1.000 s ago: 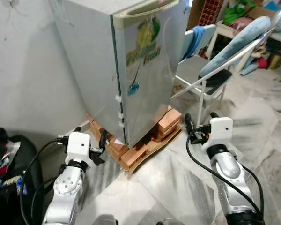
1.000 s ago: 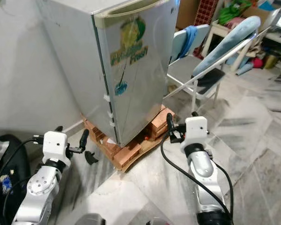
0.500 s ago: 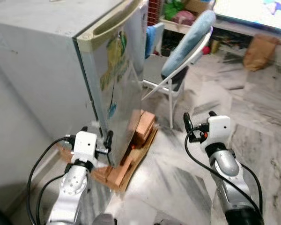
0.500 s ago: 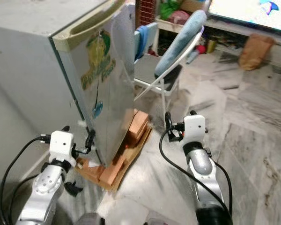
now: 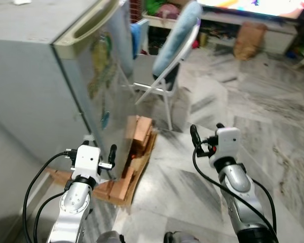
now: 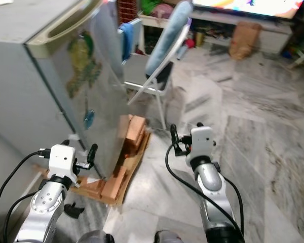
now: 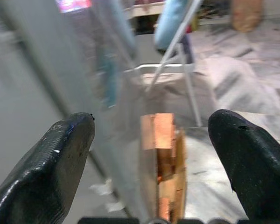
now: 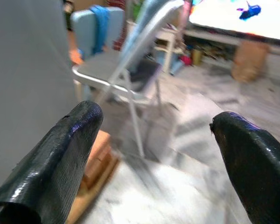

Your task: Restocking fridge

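**Fridge to the left, door shut, left gripper nearer**

Marble floor stretches ahead, with a folding chair well behind. To the robot's left the fridge is seen standing tall and upright on bricks, its door closed and its handle recess running along the top edge. The left gripper is held just beside the door's lower corner, fingers spread, nothing grasped. The right gripper, likewise spread and empty, is held farther off over bare floor. The door is judged best reached by the left arm.
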You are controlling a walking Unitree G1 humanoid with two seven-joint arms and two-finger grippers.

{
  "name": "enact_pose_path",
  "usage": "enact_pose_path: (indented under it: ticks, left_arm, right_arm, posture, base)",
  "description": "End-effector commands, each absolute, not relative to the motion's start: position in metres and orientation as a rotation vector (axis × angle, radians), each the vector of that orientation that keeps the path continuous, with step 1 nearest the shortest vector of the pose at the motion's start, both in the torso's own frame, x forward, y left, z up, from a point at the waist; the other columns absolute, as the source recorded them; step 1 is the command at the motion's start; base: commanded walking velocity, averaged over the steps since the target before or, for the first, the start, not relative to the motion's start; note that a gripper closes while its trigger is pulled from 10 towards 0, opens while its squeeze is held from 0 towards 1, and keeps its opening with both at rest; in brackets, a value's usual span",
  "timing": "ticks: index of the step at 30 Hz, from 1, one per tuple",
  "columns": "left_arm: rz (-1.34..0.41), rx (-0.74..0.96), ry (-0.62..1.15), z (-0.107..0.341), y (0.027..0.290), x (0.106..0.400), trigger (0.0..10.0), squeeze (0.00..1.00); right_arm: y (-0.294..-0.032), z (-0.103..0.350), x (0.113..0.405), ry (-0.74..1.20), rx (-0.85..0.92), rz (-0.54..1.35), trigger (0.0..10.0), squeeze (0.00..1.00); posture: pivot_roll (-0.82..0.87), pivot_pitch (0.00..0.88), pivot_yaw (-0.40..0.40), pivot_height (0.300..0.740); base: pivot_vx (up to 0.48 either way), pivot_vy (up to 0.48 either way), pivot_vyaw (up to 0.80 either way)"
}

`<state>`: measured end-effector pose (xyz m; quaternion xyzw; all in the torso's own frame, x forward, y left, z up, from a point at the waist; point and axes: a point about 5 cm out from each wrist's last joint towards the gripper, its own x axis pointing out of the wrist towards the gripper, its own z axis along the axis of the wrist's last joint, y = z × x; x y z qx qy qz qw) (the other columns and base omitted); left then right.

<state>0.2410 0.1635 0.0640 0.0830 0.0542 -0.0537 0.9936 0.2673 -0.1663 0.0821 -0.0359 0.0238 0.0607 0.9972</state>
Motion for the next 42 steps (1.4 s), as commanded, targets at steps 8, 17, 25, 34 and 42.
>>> enact_pose_path:
  ticks: [8,17,25,34,42]
  left_arm:
    - [-0.039,0.199,0.089,0.069,0.171,0.243,10.0,0.00]
    - [0.078,0.254,0.066,0.080,0.198,0.267,10.0,0.00]
    - [0.134,0.288,0.004,0.100,0.216,0.301,10.0,0.00]
    - [0.153,0.270,-0.021,0.110,0.218,0.322,10.0,0.00]
    - [-0.106,0.357,-0.131,0.131,0.171,0.339,10.0,0.00]
  right_arm:
    - [-0.165,0.074,0.254,0.098,-0.087,0.142,10.0,0.00]
    - [-0.166,0.067,0.230,0.163,-0.090,0.216,10.0,0.00]
    - [-0.182,0.070,0.212,0.211,-0.097,0.200,10.0,0.00]
    - [-0.184,0.074,0.208,0.220,-0.099,0.201,10.0,0.00]
    - [-0.183,0.072,0.193,0.258,-0.078,0.207,10.0,0.00]
  posture:
    - [0.06,0.106,-0.001,0.740]
    - [0.05,0.120,-0.007,0.740]
    - [0.02,0.142,-0.022,0.740]
    - [-0.01,0.145,-0.016,0.740]
    - [-0.01,0.149,-0.021,0.740]
  base:
    - [0.000,0.000,-0.30]
    - [0.000,0.000,0.00]
    - [0.000,0.000,0.00]
    - [0.000,0.000,0.00]
    - [0.000,0.000,0.00]
